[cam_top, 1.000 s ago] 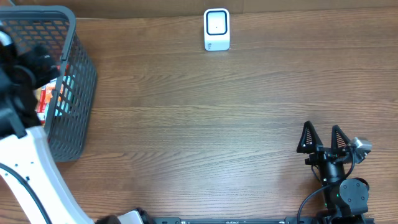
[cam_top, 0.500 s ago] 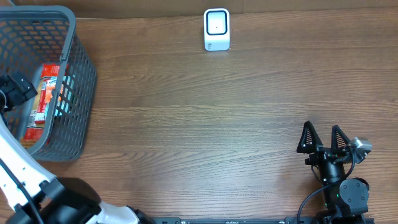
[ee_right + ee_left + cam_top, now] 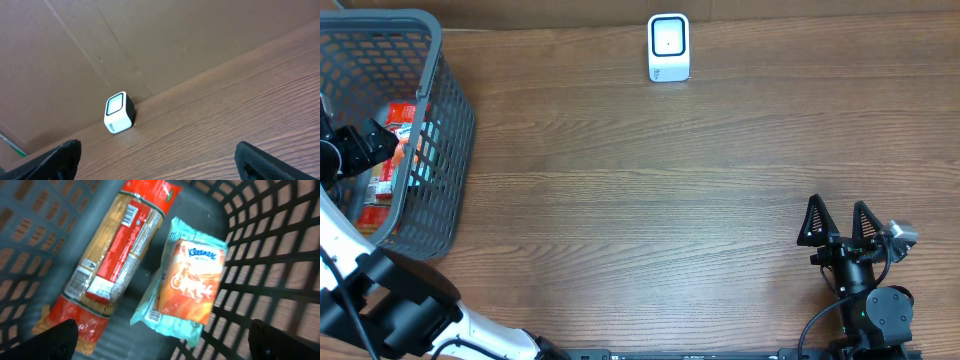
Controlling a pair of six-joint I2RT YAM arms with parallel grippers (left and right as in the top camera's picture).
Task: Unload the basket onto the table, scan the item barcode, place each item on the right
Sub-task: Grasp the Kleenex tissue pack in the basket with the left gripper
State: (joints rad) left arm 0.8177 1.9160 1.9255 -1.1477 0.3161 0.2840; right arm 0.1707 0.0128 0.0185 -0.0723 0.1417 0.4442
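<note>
While the left gripper (image 3: 162, 339) hangs wide open over the basket (image 3: 448, 140) at the left edge, red biscuit packet (image 3: 117, 260) and orange tissue pack (image 3: 192, 287) side by side inside it, white scanner (image 3: 668, 47) top centre, right gripper (image 3: 838, 225) open and empty at lower right.

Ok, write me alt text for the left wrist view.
Looking down into a grey mesh basket holding two items side by side: a long red-and-clear packet on the left and an orange-and-teal Kleenex pack on the right. The left claw hangs open above them.
</note>
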